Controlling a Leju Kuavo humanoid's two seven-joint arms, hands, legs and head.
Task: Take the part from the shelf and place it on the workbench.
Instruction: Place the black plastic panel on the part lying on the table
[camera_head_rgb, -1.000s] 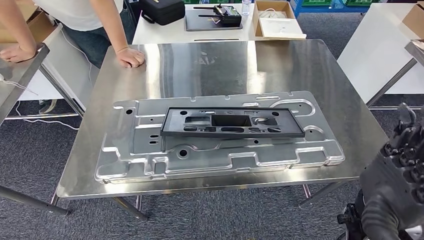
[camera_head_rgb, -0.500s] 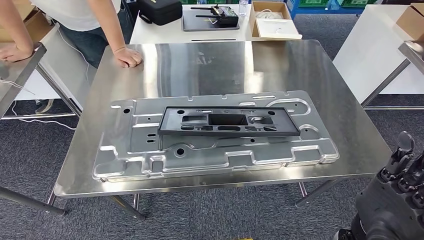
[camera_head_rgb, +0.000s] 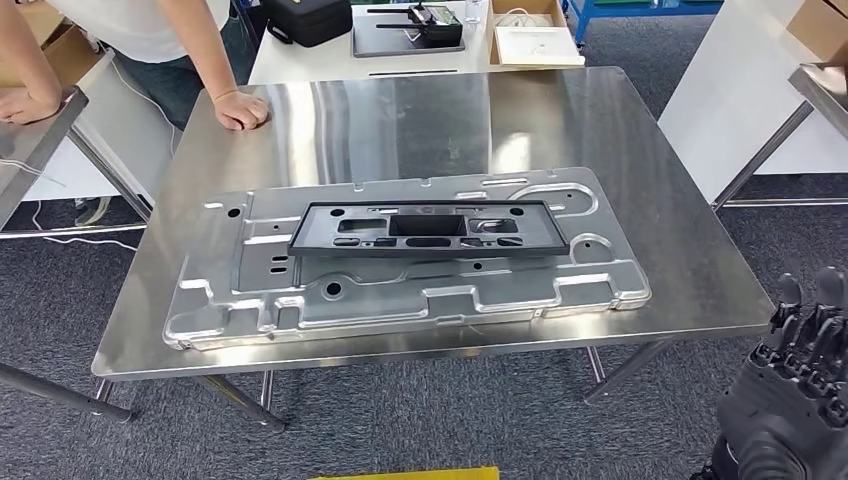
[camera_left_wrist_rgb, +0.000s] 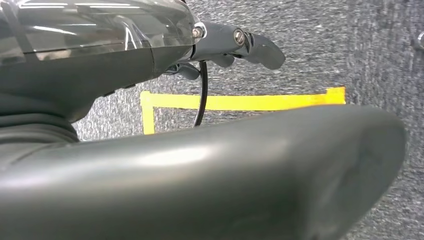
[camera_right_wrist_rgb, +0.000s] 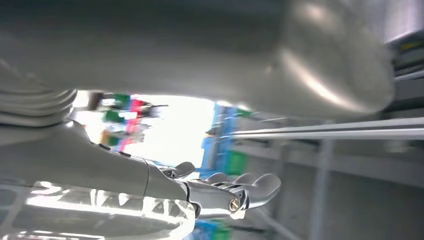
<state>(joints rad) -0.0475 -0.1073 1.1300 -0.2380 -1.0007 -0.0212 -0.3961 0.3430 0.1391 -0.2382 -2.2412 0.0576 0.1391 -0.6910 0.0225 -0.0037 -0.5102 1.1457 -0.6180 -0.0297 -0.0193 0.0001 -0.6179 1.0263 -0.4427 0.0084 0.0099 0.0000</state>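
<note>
A black rectangular frame part (camera_head_rgb: 430, 228) lies flat on a large stamped silver panel (camera_head_rgb: 520, 290), which rests on the steel workbench (camera_head_rgb: 400, 120). My right hand (camera_head_rgb: 800, 385) hangs off the workbench's near right corner, below its edge, with fingers up and apart and nothing in it. In the right wrist view that right hand (camera_right_wrist_rgb: 150, 175) has its fingers (camera_right_wrist_rgb: 245, 187) stretched out and bare. My left hand (camera_left_wrist_rgb: 150, 165) hangs over grey carpet with its fingers (camera_left_wrist_rgb: 235, 42) extended and nothing held.
A person leans on the workbench's far left corner with one hand (camera_head_rgb: 240, 108) and on a second steel table (camera_head_rgb: 40, 130) with the other. Behind stands a white table with a black case (camera_head_rgb: 305, 20) and a cardboard box (camera_head_rgb: 530, 30). Yellow tape (camera_head_rgb: 420, 473) marks the carpet.
The whole picture has shifted, so the camera has moved; the workbench now sits farther left and higher. My right hand has sunk lower in the picture. The parts lie as before.
</note>
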